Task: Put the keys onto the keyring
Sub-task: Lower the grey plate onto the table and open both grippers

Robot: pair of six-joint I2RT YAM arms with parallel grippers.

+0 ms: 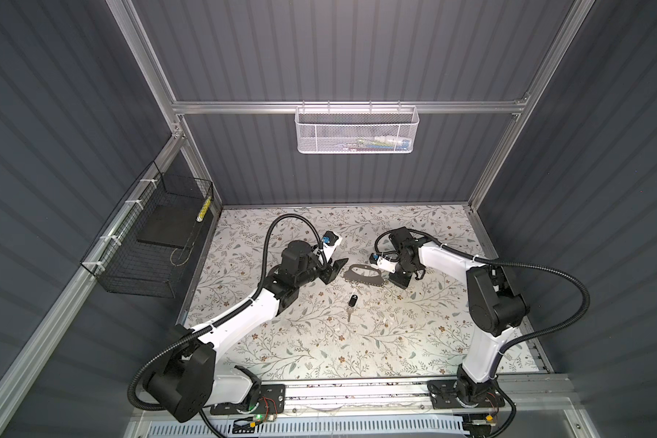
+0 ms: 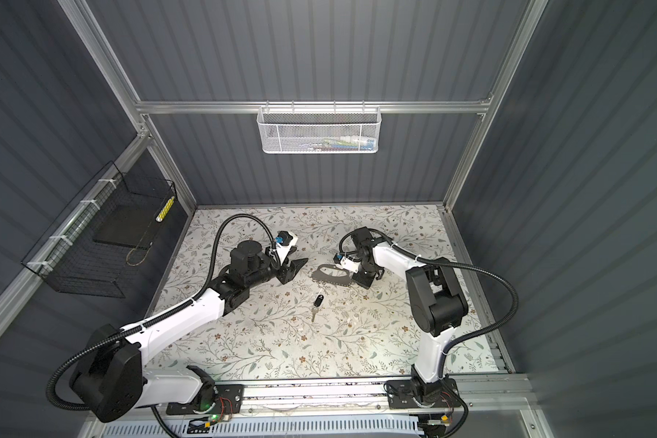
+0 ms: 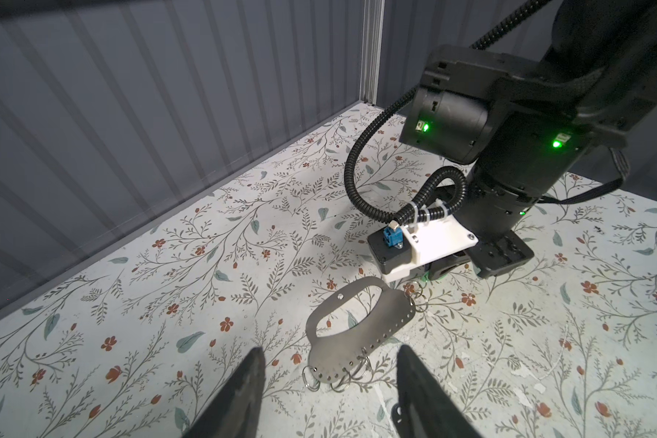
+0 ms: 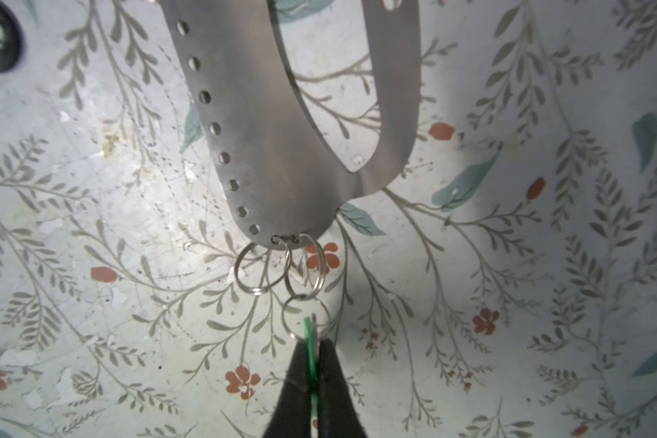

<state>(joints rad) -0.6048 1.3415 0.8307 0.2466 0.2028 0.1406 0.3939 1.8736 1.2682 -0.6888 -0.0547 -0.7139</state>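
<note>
Threading: my right gripper (image 4: 313, 349) pinches the green tag (image 4: 308, 328), aiming it at the keyring (image 4: 258, 125).
Left gripper (image 3: 330, 349): jaws apart, empty.

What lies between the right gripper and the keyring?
In the right wrist view: the green tag pinched by the right gripper, its small ring, then split rings on the keyring.

Left arm (image 1: 239, 318) raised with jaws parted — right arm (image 1: 442, 259) bent down at the wrist, jaws pinched shut.

Keyring (image 3: 372, 314) on floral table (image 3: 167, 284), near end beyond and below spread left claw (image 3: 330, 350) fingers.
</note>
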